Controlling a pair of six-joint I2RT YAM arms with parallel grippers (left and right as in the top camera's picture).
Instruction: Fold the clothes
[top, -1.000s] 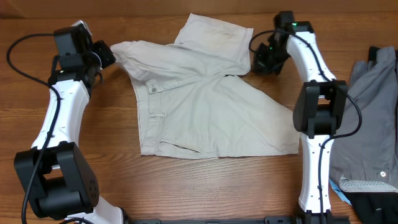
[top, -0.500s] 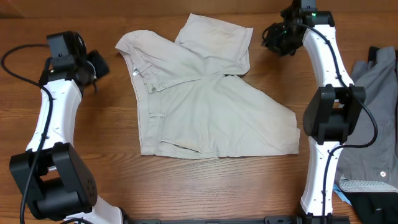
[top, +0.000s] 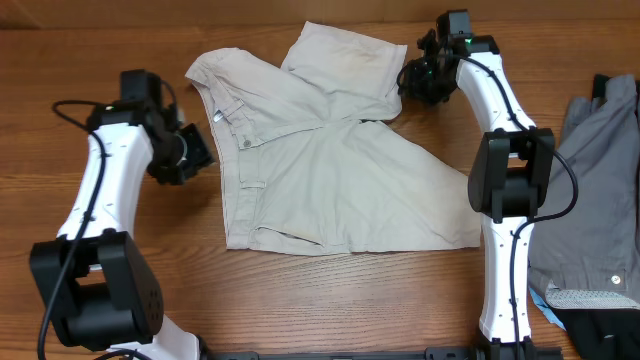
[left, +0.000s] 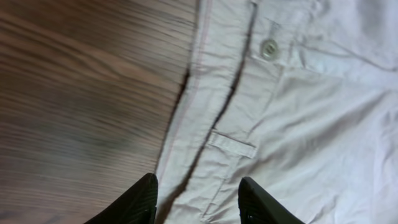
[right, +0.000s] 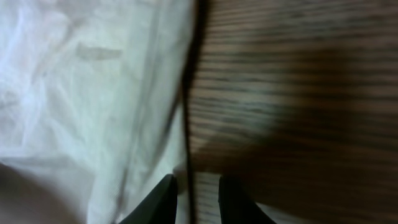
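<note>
Both arms have swung back to the shorts (top: 330, 190), lying flat near the table's (top: 300, 305) far edge. Left gripper (top: 192, 152), spread, hovers well above the waistband (left: 211, 81); right gripper (top: 412, 80), narrowly parted, overhangs a leg hem (right: 168, 93), seemingly ready to pinch.

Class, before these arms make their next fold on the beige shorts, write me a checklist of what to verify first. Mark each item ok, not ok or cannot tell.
1. Left gripper open at the waistband: not ok, the band's edge lies well below its jaws.
2. Left gripper holding cloth: not ok, nothing pinched yet.
3. Right gripper at the leg hem: ok, jaws narrowly apart beside the edge.
4. Shorts lying flat: not ok, creased, with the legs splayed in different directions.
5. Grey garment apart from the shorts: ok.
6. Button fastened: cannot tell.
</note>
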